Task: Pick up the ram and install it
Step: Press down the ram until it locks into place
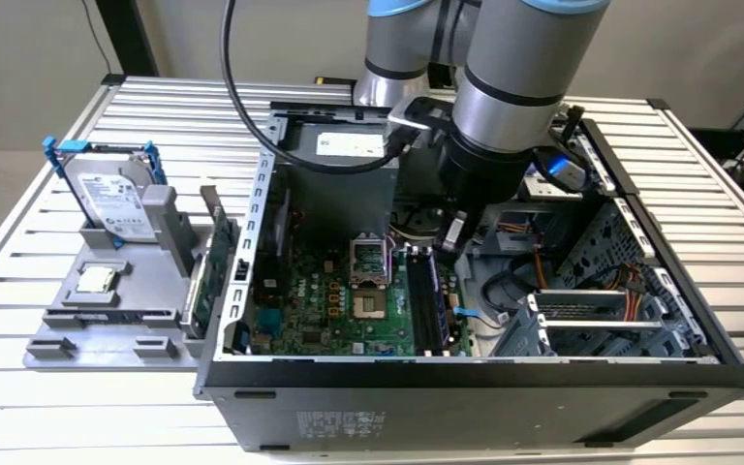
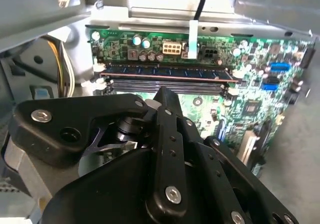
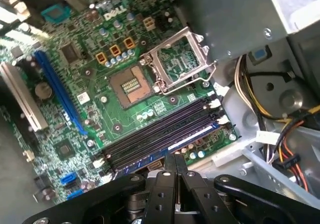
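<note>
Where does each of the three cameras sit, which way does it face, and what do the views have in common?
Exterior view: off the arm, above the open computer case, looking down; the arm and claw reach inside over the motherboard.
Second wrist view: on the arm, facing past the black claw toward the ram seated in its slot.
First wrist view: on the arm, facing past the shut claw to the memory slots and open processor socket.
Shared: both wrist views show the claw, slots and motherboard.

Drive cage [image 1: 592,310] and case wall [image 1: 249,252] seemingly hem motherboard [image 1: 333,300]
</note>
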